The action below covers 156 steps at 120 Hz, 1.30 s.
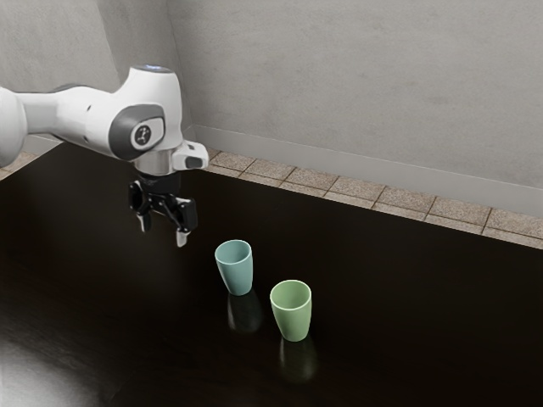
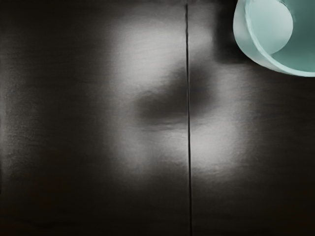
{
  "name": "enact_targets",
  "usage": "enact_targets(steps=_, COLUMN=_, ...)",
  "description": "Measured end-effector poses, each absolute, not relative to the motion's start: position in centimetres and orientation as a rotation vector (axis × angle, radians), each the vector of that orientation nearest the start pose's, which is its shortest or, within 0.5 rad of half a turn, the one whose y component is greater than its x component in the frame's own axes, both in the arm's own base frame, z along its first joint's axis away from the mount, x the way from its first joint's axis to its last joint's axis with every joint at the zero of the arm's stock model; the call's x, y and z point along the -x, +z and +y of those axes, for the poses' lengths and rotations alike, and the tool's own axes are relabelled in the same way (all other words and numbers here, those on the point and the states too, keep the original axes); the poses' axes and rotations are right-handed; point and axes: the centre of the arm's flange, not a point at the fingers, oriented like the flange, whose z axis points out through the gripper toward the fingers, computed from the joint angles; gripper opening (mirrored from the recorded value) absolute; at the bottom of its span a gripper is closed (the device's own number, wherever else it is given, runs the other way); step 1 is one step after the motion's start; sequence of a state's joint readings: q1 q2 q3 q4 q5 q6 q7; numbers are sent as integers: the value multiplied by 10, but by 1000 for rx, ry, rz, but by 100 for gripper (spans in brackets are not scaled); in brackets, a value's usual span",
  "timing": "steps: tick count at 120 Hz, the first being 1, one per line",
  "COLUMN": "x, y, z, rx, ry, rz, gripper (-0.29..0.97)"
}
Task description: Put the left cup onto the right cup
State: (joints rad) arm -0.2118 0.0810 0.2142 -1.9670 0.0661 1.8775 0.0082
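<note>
Plainly nothing is done yet: the gripper (image 1: pixel 161 227) hangs with jaws apart and empty, the teal cup (image 1: pixel 234 266) just beyond them and the green cup (image 1: pixel 291 309) farther off.

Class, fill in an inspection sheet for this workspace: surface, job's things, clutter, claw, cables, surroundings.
Surface: dark glossy table, showing reflections.
Job's things: teal cup and green cup, both upright and apart; the teal one is toward the exterior view's left.
Clutter: nothing seen.
Claw: open, empty, above the table, to the exterior view's left of the teal cup.
Cables: nothing seen.
Surroundings: grey wall, tiled floor strip behind the table.
</note>
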Motion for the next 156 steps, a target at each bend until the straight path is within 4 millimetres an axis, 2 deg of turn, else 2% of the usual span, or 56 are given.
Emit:
enact_targets(steps=20, x=-573, y=389, z=13, rx=3043, ry=185, rz=13, gripper=68)
enact_targets(steps=39, x=-575, y=363, z=21, rx=3042, ry=157, rz=-20, gripper=68)
enact_targets(steps=54, x=-583, y=366, z=14, rx=3050, ry=89, rz=-28, gripper=68)
enact_targets(steps=67, x=-598, y=385, z=-8, rx=3058, ry=-1, rz=-5, gripper=68)
enact_targets(steps=95, x=-607, y=388, z=-47, rx=3069, ry=-42, rz=8, gripper=68)
enact_targets(steps=156, x=-599, y=333, z=-46, rx=3056, ry=87, rz=-122, gripper=68)
